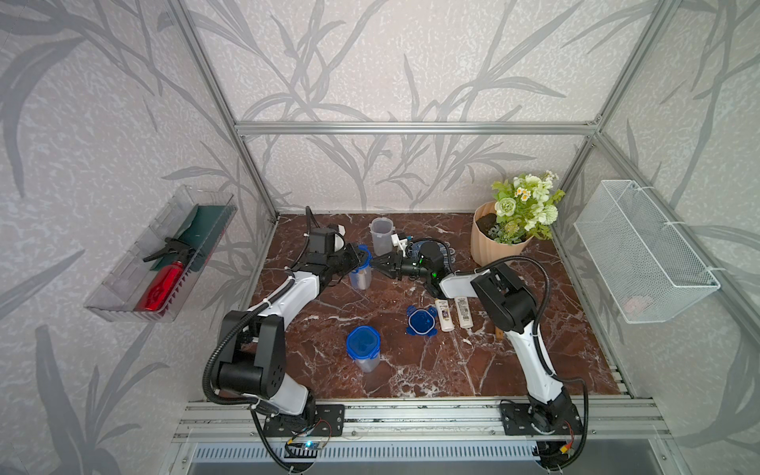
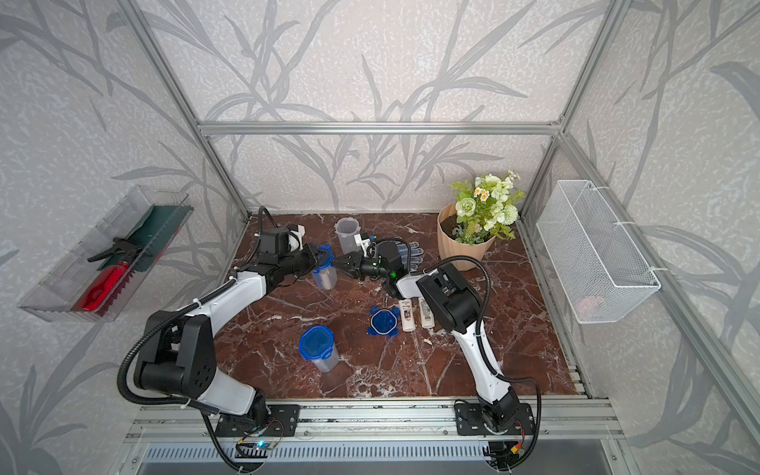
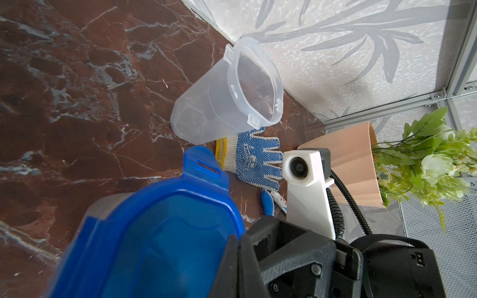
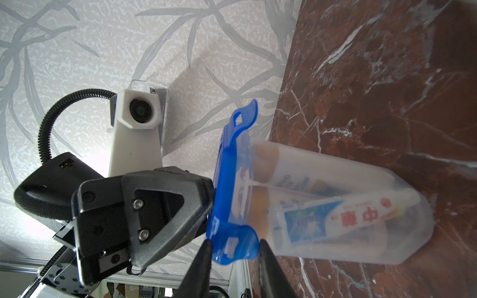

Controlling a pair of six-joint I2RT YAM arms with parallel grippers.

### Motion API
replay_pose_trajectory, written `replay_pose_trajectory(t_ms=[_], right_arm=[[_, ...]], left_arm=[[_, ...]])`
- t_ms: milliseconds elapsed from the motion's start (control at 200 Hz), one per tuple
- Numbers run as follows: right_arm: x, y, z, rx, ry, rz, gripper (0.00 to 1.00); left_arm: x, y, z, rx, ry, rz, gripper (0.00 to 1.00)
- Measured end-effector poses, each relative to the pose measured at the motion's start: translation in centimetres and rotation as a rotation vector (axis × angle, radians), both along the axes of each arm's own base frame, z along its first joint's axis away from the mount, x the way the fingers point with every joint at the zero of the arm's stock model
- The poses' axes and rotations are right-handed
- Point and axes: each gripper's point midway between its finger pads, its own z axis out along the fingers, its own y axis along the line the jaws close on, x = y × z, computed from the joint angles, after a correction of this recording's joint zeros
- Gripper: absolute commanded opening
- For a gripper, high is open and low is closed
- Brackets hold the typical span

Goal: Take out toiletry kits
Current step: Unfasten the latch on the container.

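The left gripper [image 1: 356,263] has its jaws together, and its tips press against the top face of the blue lid [image 4: 233,178] of a clear cup [image 1: 361,277]. Whether they pinch any part of the lid I cannot tell. The cup stands on the bench [image 1: 411,370] right between the two grippers, with the lid on. Through its wall show a white toothpaste tube [image 4: 346,216] and gold-capped bottles [image 4: 262,160]. From the opposite side the right gripper [image 4: 235,246] is part open around the lid's latch flap [image 4: 238,238], one finger on either side of it, not yet closed. Beyond the right gripper, toward the back wall, stands an open empty cup [image 1: 380,236]. Nearer the robot's base than that gripper lie a loose lid [image 1: 420,321] and two white bottles [image 1: 444,316] side by side. A second lidded cup [image 1: 363,349] stands well apart.
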Motion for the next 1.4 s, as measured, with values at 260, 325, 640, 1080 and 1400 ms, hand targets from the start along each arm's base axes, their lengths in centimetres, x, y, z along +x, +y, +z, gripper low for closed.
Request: replay_pose_trajectory(t_ms=[260, 325, 640, 1080, 1400], right_arm=[[0.0, -0.6, 0.5, 0.009, -0.022, -0.002, 0.30], [0.0, -1.0, 1.9, 0.034, -0.060, -0.005, 0.30], [-1.7, -2.6, 13.2, 0.154, -0.346, -0.025, 0.29], [-5.6, -0.7, 4.9, -0.356, -0.397, -0.030, 0.10], [-8.4, 0.3, 2.0, -0.707, -0.526, 0.020, 0.00]], left_arm=[[0.2, 0.4, 0.0, 0.000, -0.020, 0.011, 0.00], [0.3, 0.6, -0.1, -0.001, -0.026, 0.015, 0.00], [0.2, 0.6, 0.0, -0.003, -0.042, 0.015, 0.00], [-1.1, 0.8, 1.4, 0.004, 0.018, 0.032, 0.00], [-1.2, 1.2, 3.6, 0.074, 0.126, 0.078, 0.01]])
